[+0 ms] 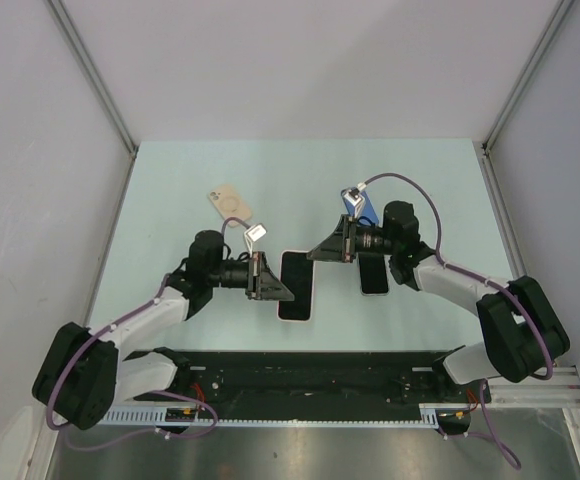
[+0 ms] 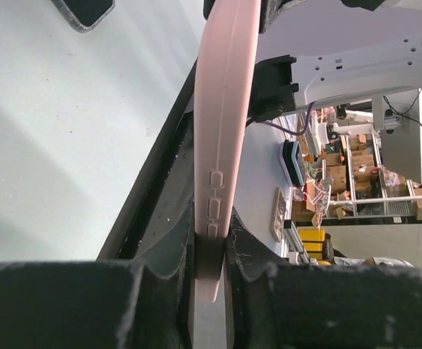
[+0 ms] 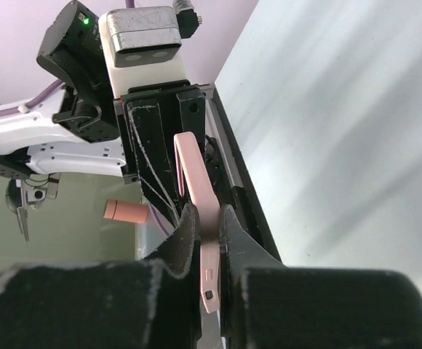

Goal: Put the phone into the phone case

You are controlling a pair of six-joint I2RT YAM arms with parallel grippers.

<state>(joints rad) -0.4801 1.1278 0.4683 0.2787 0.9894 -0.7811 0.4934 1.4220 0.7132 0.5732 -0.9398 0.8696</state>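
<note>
A: Where's the phone (image 1: 297,283)?
B: Seemingly flat on the surface (image 1: 170,180), right of centre. The left claw (image 2: 211,251) and the right claw (image 3: 207,218) each pinch the pink case's rim.
A: Risk?
B: Uneven squeezing could pop a corner loose. The wrist views show the pinches; only the top view shows the face.

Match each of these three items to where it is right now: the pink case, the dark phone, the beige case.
Items:
1. pink case
2. dark phone
3. beige case

Places:
A. lying untouched, far left
B. clamped in jaws on both sides
C. lying flat, right of centre

Pairs: 1-B, 2-C, 3-A
</note>
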